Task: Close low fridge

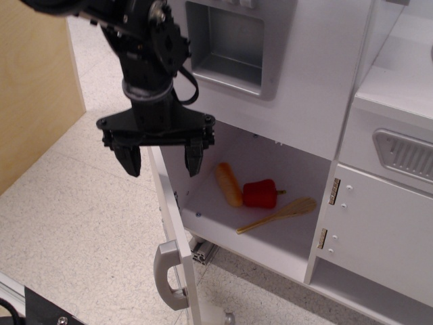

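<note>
The low fridge (284, 237) is a white compartment standing open at the bottom of the toy kitchen. Its flat white door (177, 237) swings out toward me, seen almost edge-on, with a grey loop handle (165, 274) low on it. My black gripper (162, 161) is open and empty. It hangs over the door's top edge, one finger (130, 161) on the outer side, the other finger (193, 161) on the inner side. Whether it touches the door I cannot tell.
Inside the compartment lie an orange carrot (229, 183), a red pepper (260, 193) and a wooden spoon (279, 214). Above is a panel with a grey recessed niche (226, 42). A smaller cabinet door (379, 230) stands at right. A wooden panel (34, 74) stands at left.
</note>
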{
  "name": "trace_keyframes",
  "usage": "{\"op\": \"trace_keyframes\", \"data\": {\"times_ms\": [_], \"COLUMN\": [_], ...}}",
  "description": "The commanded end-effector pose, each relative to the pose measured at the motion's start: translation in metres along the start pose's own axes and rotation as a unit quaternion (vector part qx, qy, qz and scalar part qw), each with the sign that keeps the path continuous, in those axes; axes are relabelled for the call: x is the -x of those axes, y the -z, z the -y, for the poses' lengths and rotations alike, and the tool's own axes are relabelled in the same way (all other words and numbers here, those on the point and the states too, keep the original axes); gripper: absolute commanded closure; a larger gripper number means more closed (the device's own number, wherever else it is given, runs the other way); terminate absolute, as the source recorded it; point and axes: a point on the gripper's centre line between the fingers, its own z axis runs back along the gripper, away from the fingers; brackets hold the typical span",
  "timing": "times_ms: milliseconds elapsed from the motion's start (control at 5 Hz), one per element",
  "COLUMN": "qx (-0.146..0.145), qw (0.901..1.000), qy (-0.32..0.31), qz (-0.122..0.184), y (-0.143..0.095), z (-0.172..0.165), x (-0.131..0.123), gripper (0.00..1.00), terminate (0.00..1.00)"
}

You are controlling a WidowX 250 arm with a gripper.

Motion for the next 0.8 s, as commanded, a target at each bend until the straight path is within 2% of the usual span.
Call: {"op": "trace_keyframes", "data": {"times_ms": [0,200,400,600], "qx": [-0.010,-0.027,-0.050,-0.053], "qw": [0.9994,0.9995,0.9974,0.9976], "qy": [-0.003,0.011,0.042,0.037], "qz": [0.033,0.009,0.029,0.022], "y": [-0.008,0.010,0.038,0.049], "z": [-0.041,-0.051,-0.047,-0.044], "x": [-0.009,-0.008,-0.001,0.003], "gripper": [0.00,0.00,0.00,0.00], "terminate": [0.00,0.00,0.00,0.00]}}
